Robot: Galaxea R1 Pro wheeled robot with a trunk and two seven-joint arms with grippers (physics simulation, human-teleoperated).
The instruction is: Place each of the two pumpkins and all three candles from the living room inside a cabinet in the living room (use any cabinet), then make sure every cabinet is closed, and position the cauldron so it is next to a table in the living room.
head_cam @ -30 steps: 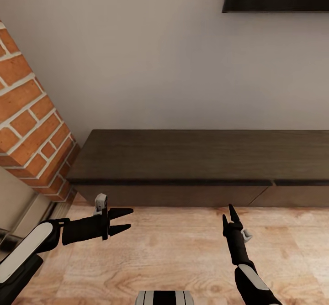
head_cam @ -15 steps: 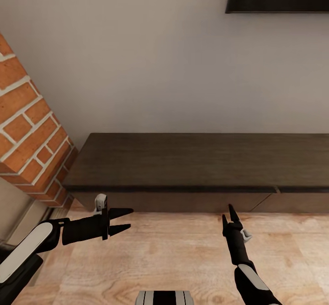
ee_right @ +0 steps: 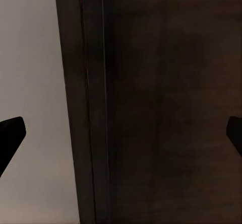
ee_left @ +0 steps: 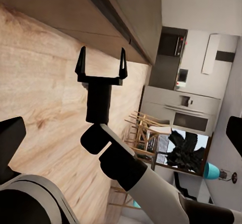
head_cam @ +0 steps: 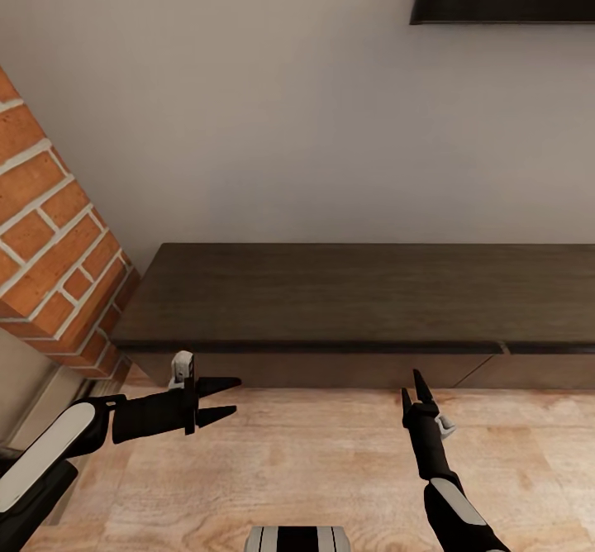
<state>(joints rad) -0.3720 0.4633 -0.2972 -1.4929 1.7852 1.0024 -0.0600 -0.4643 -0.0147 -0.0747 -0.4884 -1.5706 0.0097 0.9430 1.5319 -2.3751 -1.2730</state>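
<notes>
Home living room, low cabinet (head_cam: 355, 296), brick fireplace (head_cam: 49, 238), wood floor (head_cam: 314, 461)

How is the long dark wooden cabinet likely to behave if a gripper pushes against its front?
The cabinet probably stays put: it is long, low and rests on the floor against the wall. A drawer front might give instead, since seams divide the front. Its handleless face likely offers the open right gripper little grip.

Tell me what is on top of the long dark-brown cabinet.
Nothing rests on the part of the long, low dark-brown wooden cabinet that the head view shows. Its right end runs out of frame, and the shut drawer fronts hide whatever is inside.
</notes>
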